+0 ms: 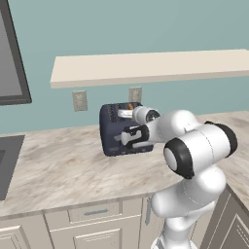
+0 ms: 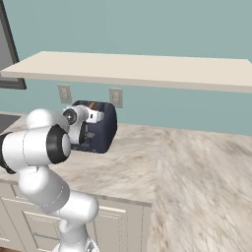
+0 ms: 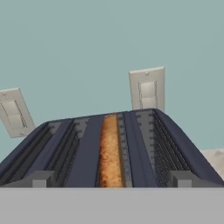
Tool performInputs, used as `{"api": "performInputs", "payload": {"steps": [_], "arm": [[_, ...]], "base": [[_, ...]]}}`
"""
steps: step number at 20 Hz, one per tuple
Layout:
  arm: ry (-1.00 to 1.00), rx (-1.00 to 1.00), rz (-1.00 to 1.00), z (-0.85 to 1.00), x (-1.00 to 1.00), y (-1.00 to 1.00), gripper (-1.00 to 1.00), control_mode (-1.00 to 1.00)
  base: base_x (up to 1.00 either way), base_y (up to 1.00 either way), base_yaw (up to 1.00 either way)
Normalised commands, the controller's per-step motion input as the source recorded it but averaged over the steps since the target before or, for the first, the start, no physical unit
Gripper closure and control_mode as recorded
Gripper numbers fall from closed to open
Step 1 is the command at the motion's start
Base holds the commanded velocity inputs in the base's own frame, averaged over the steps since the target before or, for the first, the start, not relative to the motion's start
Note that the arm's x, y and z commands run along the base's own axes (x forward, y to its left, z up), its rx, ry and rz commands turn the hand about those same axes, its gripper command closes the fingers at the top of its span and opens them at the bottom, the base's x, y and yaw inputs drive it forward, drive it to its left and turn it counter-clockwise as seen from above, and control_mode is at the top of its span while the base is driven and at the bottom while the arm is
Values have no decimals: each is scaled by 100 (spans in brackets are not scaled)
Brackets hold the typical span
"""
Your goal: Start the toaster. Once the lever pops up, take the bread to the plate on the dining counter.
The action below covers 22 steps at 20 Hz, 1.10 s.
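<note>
Toaster (image 3: 87, 148) slots from hand view: bread (image 3: 109, 153) inside.

The arm hides the toaster (image 1: 111, 131) front and its levers. The bread (image 3: 109, 153) shows only its top edge; gripper state cannot be told.

This place is a home kitchen. A marble-patterned worktop (image 1: 63, 165) runs along a teal wall (image 2: 172, 29) and turns a corner on the right side. Under its front edge stand pale cabinets with a drawer (image 1: 95, 212). A navy-blue toaster (image 1: 113, 129) stands near the back edge of the worktop, with a golden-brown bread slice (image 3: 110, 153) in one slot. Two wall outlets (image 1: 80, 100) sit behind it, and a long beige shelf (image 2: 147, 69) hangs above.
</note>
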Motion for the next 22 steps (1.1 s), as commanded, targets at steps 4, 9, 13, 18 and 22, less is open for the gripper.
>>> {"api": "performInputs", "payload": {"steps": [4,9,13,18,22], "arm": [[0,0,0,-20,0,0,-100,-100],[0,0,0,-16,0,0,-100,-100],[0,0,0,-4,0,0,-100,-100],[0,0,0,0,0,0,-100,-100],[0,0,0,0,0,0,-100,-100]], "base": [[0,0,0],[0,0,0],[0,0,0],[0,0,0],[0,0,0]]}}
